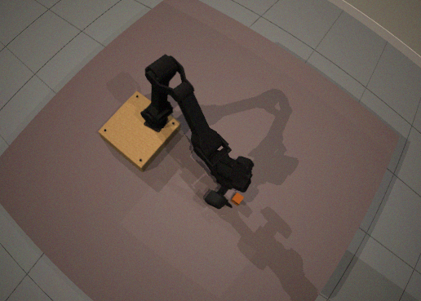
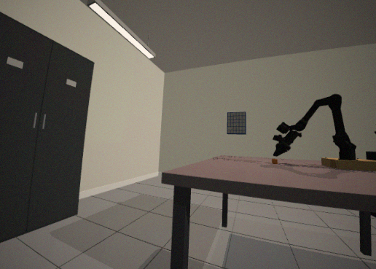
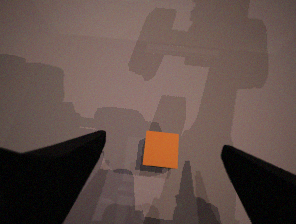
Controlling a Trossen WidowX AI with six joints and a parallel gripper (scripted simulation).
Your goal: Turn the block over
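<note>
A small orange block (image 1: 237, 198) (image 2: 275, 161) (image 3: 161, 149) rests flat on the reddish-brown table (image 1: 310, 119) (image 2: 218, 172). In the wrist view its top face is plain orange, with no mark showing. My gripper (image 1: 229, 193) (image 2: 279, 151) (image 3: 163, 143) is open wide and empty. It hangs a little above the block and does not touch it. In the wrist view the two dark fingers stand well apart on either side of the block.
The arm's wooden base plate (image 1: 126, 135) (image 2: 342, 163) sits on the table behind the block. The table edges are far from the block. A dark cabinet (image 2: 40, 132) stands by the left wall, away from the table.
</note>
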